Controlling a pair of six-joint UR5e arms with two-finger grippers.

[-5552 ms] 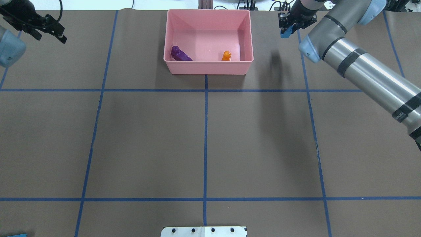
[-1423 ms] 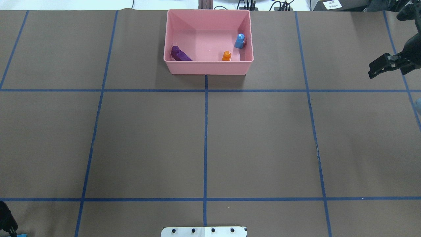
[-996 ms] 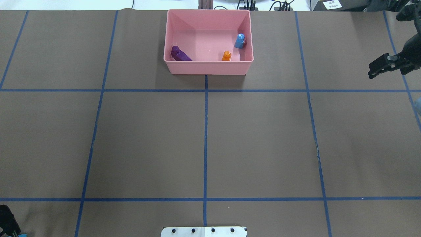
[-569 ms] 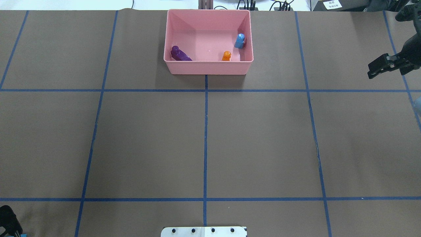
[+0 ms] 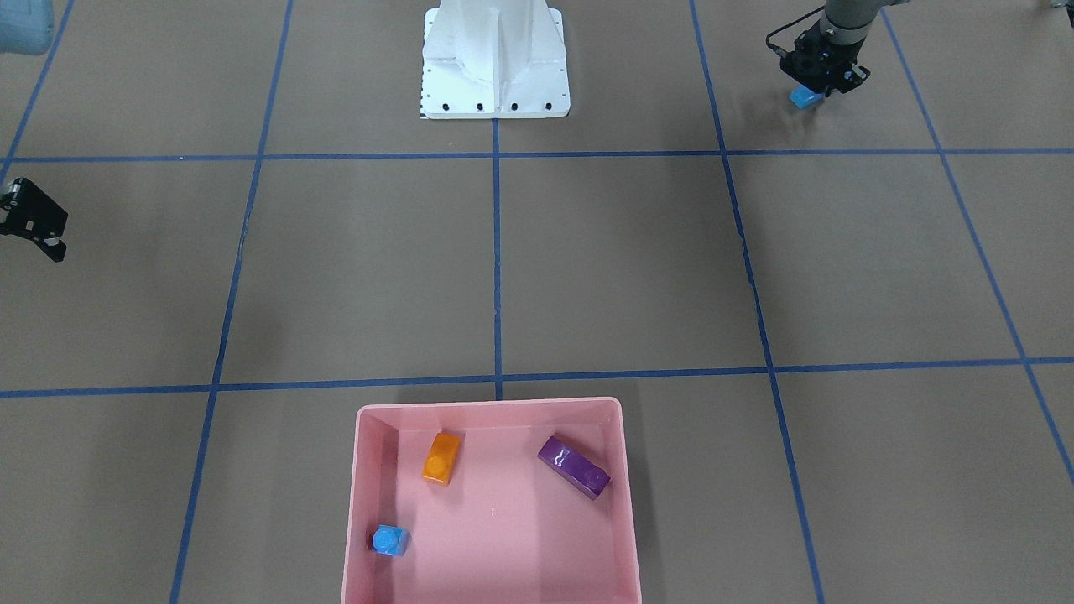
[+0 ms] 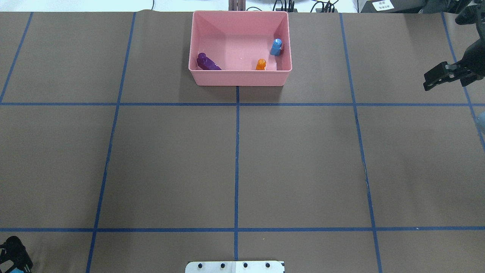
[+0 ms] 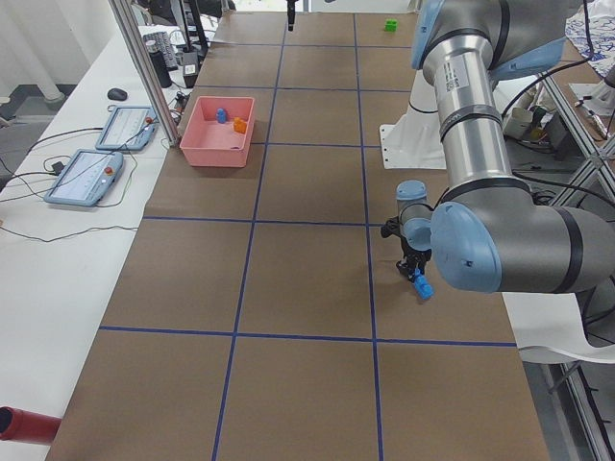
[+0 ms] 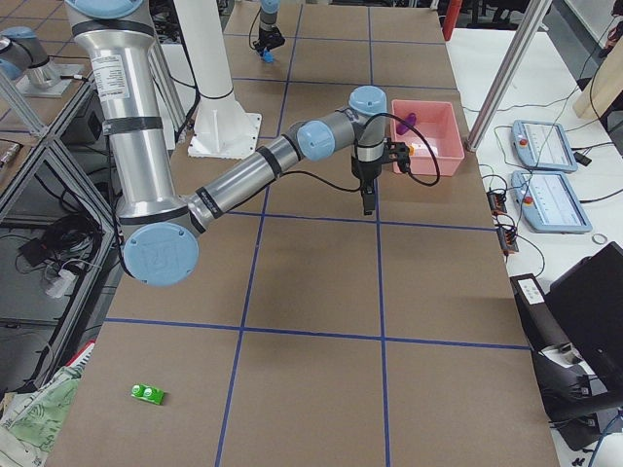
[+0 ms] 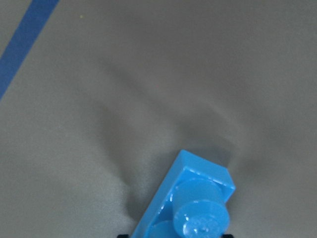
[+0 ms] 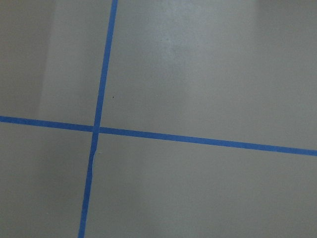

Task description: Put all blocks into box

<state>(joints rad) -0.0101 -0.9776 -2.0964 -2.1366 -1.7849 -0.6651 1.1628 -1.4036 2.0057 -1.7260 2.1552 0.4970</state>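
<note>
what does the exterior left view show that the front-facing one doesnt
Only exterior left: a green block at the table's far end. Only front-facing: the purple block, lying in the pink box. Both: the orange block and blue cube in it, and the left gripper closing on the blue bar.

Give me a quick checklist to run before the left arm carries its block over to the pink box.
1. Blue bar gripped by left gripper: not yet, it sits between the closing fingers.
2. Bar lifted clear of the table: cannot tell.
3. Room in the box: ok; the purple block, orange block and blue cube leave its middle bare.
4. Right gripper out of the path: ok, off to the side, holding nothing.
5. Every other block boxed: not ok, the green block lies on the table.
</note>
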